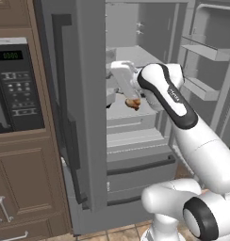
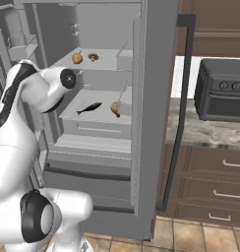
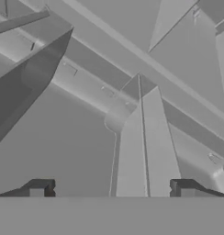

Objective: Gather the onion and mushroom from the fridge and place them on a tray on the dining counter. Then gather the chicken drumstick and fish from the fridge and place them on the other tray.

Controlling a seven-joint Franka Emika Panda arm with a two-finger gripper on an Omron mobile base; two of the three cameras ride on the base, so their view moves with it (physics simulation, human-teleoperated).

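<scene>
The fridge [image 2: 156, 98] stands with both doors swung open. On its upper shelf sit the round brown-orange onion [image 2: 77, 58] and, just right of it, the small dark mushroom [image 2: 93, 57]. The shelf below holds the slim dark fish [image 2: 89, 108] and the tan chicken drumstick [image 2: 115, 107], which shows beside my forearm as the drumstick [image 1: 133, 103]. My wrist [image 1: 122, 75] reaches into the fridge at about upper-shelf height. In the hand view my gripper [image 3: 112, 189] is open, fingertips [image 3: 40, 187] wide apart with nothing between them, facing grey fridge walls. The trays and the dining counter are out of view.
The open left door [image 1: 84, 117] with its long dark handle stands close on my left. The right door's shelves [image 1: 201, 52] are on my right. A built-in microwave [image 1: 13, 84] sits in wood cabinets. A dark appliance [image 2: 223, 96] stands on a stone counter over drawers [image 2: 215, 187].
</scene>
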